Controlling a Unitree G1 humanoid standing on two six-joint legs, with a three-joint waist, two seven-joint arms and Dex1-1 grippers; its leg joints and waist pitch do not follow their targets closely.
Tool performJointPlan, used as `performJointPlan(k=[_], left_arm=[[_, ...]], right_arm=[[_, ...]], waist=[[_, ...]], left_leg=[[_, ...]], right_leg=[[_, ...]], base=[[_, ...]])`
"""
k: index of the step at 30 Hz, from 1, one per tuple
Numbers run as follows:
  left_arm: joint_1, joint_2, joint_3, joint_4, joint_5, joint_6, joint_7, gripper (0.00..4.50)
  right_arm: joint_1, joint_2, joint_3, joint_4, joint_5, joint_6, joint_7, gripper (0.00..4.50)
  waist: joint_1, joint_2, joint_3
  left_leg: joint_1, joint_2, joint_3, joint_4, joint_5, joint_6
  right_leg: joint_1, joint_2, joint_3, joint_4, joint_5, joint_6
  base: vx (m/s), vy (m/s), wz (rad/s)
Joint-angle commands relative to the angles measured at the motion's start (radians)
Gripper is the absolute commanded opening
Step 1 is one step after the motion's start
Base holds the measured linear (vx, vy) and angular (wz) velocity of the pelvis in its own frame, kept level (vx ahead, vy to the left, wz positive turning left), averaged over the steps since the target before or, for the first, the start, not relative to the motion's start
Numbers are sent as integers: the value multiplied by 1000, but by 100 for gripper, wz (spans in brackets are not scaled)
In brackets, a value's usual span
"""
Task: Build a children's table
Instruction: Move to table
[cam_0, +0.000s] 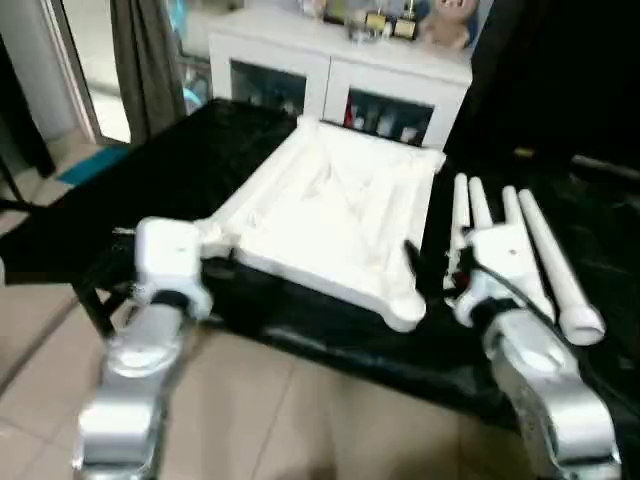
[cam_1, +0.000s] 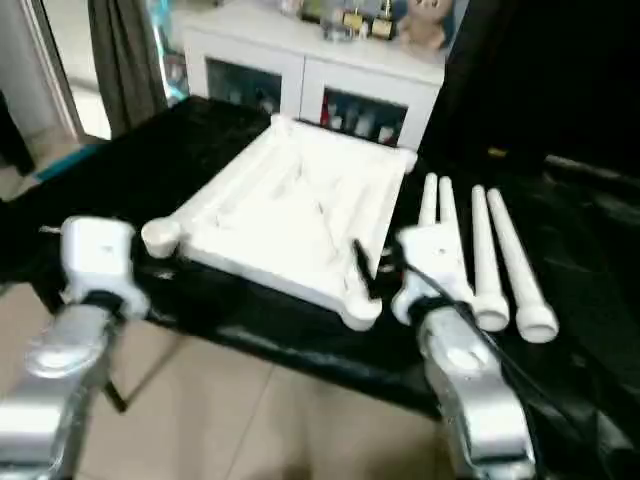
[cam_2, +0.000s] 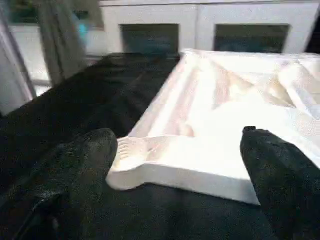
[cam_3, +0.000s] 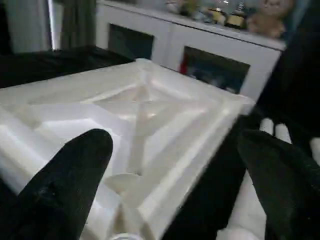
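one white tabletop (cam_0: 335, 215) lies underside up on a black-covered table (cam_0: 170, 170), its ribs and recess facing the camera, with round sockets at the corners; the near right socket (cam_0: 403, 308) sits close to the table's front edge. four white legs (cam_1: 483, 262) lie side by side on the black cover just right of the tabletop, roughly parallel, ends toward the robot. none stands in a socket.

two grippers are in view. the left gripper (cam_2: 180, 165) hovers at the tabletop's near left corner, its two black fingers (cam_2: 87, 165) spread wide apart with the corner seen between them, holding nothing. the right gripper (cam_3: 175, 170) is at the near right corner, between the tabletop and the legs; its fingers (cam_3: 75, 175) are also wide apart, empty, with the ribbed underside in front of them and leg ends to one side.

behind the table stands one white cabinet (cam_0: 340, 75) with dark glass doors. on its top are a plush toy (cam_0: 447, 20) and some small items too blurred to name. a grey curtain (cam_0: 145, 55) hangs at the far left. the floor (cam_0: 290, 420) is tiled.
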Motion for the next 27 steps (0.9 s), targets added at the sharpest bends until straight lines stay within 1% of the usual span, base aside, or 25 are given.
performJointPlan(k=[1, 2, 3, 4, 5, 6, 7, 8, 9, 10, 11, 12, 13, 14, 15, 17, 19, 20, 21, 22, 23, 24, 25, 26, 27], left_arm=[[-8, 8, 10, 3, 0, 6, -3, 450], [-8, 8, 10, 3, 0, 6, -3, 450], [-9, 8, 8, 6, 0, 4, -5, 450], [-12, 7, 5, 12, -1, 2, -9, 450], [-14, 6, 3, 14, -1, 1, -10, 450], [-15, 6, 1, 17, -1, 0, -10, 450], [-21, 6, -2, 23, -2, -3, -13, 450], [-21, 6, -2, 23, -2, -3, -13, 450], [-27, 8, -5, 31, -4, -6, -15, 450], [-27, 9, -5, 31, -4, -6, -15, 450], [-33, 13, -4, 39, -6, -10, -17, 450], [-37, 16, -3, 44, -8, -12, -19, 450], [-39, 17, -1, 45, -8, -12, -21, 450], [-41, 17, 0, 46, -8, -12, -21, 450], [-43, 18, 5, 47, -12, -13, -22, 450], [-42, 18, 12, 49, -16, -16, -24, 450], [-31, 15, 11, 46, -15, -18, -22, 450], [-27, 14, 9, 45, -16, -20, -21, 450], [-18, 13, 3, 38, -17, -17, -19, 450], [-10, 10, -3, 26, -22, -10, -22, 450], [-3, 8, -7, 17, -28, -5, -27, 450], [5, 8, -9, 9, -35, -1, -34, 450], [9, 8, -8, 11, -37, -5, -38, 450], [13, 8, -7, 22, -38, -17, -43, 450], [17, 8, -10, 34, -33, -27, -44, 450]], right_arm=[[-14, 4, -12, -7, 2, 15, -5, 447], [-14, 4, -12, -7, 2, 15, -5, 447], [-12, 2, -19, -11, 0, 16, -11, 447], [-9, -1, -28, -16, 3, 18, -16, 447], [-7, -2, -32, -18, 5, 18, -18, 447], [-5, -3, -34, -19, 6, 19, -18, 447], [-2, -4, -38, -23, 7, 21, -20, 447], [-2, -4, -38, -23, 7, 21, -20, 447], [-2, -4, -39, -26, 3, 23, -22, 447], [-2, -3, -39, -27, 3, 23, -22, 447], [-2, 1, -39, -30, 0, 21, -26, 447], [-2, 6, -42, -33, 2, 20, -29, 447], [-3, 6, -41, -36, 0, 20, -29, 447], [-4, 5, -41, -37, -2, 21, -29, 447], [-5, 1, -36, -39, -5, 23, -26, 447], [-9, -4, -32, -37, -4, 25, -22, 447], [-13, -17, -30, -34, -2, 29, -12, 447], [-13, -18, -29, -33, -2, 28, -8, 447], [-13, -21, -30, -34, -2, 29, -2, 447], [-17, -25, -33, -35, 0, 33, 3, 447], [-21, -24, -35, -38, 7, 41, 9, 447], [-23, -22, -35, -44, 14, 50, 13, 447], [-24, -25, -28, -49, 11, 55, 13, 447], [-18, -20, -24, -49, 20, 65, 16, 447], [-9, -19, -22, -46, 24, 64, 14, 447]], waist=[[16, 0, -34], [6, 9, -34], [-24, 29, -39], [-29, 26, -41], [-29, 22, -33], [-29, 5, -31], [-18, -3, -39], [70, -22, -55], [90, -22, -52], [88, -30, -38], [100, -17, -50], [92, 4, -43], [72, 11, -39], [24, 95, -47], [-6, 70, -73], [-13, 66, -61], [-43, 35, -66], [-48, -1, -58], [-41, -24, -54], [-3, -48, -57], [6, -49, -64], [10, -47, -59], [10, -33, -44], [5, -5, -39], [-3, 24, -32]], left_leg=[[10, 27, 7, -83, -167, -74], [54, 50, 3, -105, -205, -85], [147, 123, -19, -145, -316, -68], [163, 163, -10, -160, -323, -38], [155, 160, 12, -165, -324, -30], [127, 101, 66, -136, -323, -32], [91, 39, 95, -100, -296, -43], [-24, -29, 43, 67, -201, -50], [-61, -19, 6, 104, -159, -70], [-120, -25, -40, 136, -96, -134], [-133, -23, -58, 138, -68, -168], [-120, -20, -89, 77, -3, -193], [-131, -12, -97, -17, 96, -123], [-55, 47, -160, -117, 36, -49], [34, 167, -247, -123, -127, 107], [17, 121, -209, -117, -154, 219], [38, 67, -177, -104, -9, 393], [7, 26, -124, -87, -5, 381], [-33, -8, -87, -72, -47, 333], [-99, -55, -55, 33, -71, 247], [-120, -36, -65, 74, -38, 194], [-149, -27, -69, 86, 32, 104], [-153, -13, -67, 65, 85, 62], [-92, -3, -58, 36, 52, -19], [-56, 35, -39, -72, 27, -92]], right_leg=[[25, -11, 100, -123, -483, -131], [-16, 11, 73, -97, -392, -129], [-99, -2, 6, -20, -265, -146], [-112, -46, -23, 13, -142, -176], [-113, -57, -35, 12, -108, -186], [-82, -66, -22, -36, -103, -240], [-30, -60, 21, -61, -112, -276], [137, -152, 223, -130, -192, -421], [155, -165, 260, -134, -145, -453], [158, -109, 265, -113, 26, -460], [159, -88, 264, -96, 151, -446], [110, -9, 231, -94, 257, -341], [103, 9, 131, -69, 265, -271], [-5, 61, 18, 15, -2, -148], [-75, -11, -30, 112, -175, -36], [-96, -23, -70, 119, -83, 20], [-119, -44, -80, 65, 14, 40], [-77, -74, -44, -29, 56, 7], [-26, -99, -13, -70, 26, 3], [72, -193, 79, -148, -267, -31], [101, -238, 102, -155, -332, -90], [118, -219, 86, -140, -279, -181], [104, -199, 58, -142, -185, -263], [55, -133, 95, -143, -219, -286], [35, -46, 38, -120, -249, -218]], base=[[87, 10, -52], [87, 10, -52], [85, -4, -43], [104, -10, -47], [104, -10, -47], [131, -24, -65], [170, -25, -58], [170, -25, -58], [173, 8, -50], [140, 40, -60], [140, 40, -60], [129, 28, -54], [3, 35, -31], [3, 35, -31], [0, 0, 0], [164, 17, 14], [121, -19, 2], [113, -48, 0], [98, -123, 0], [94, -111, 0], [94, -111, 0], [115, -59, -7], [111, -48, -8], [111, -48, -8], [89, 22, -29]])
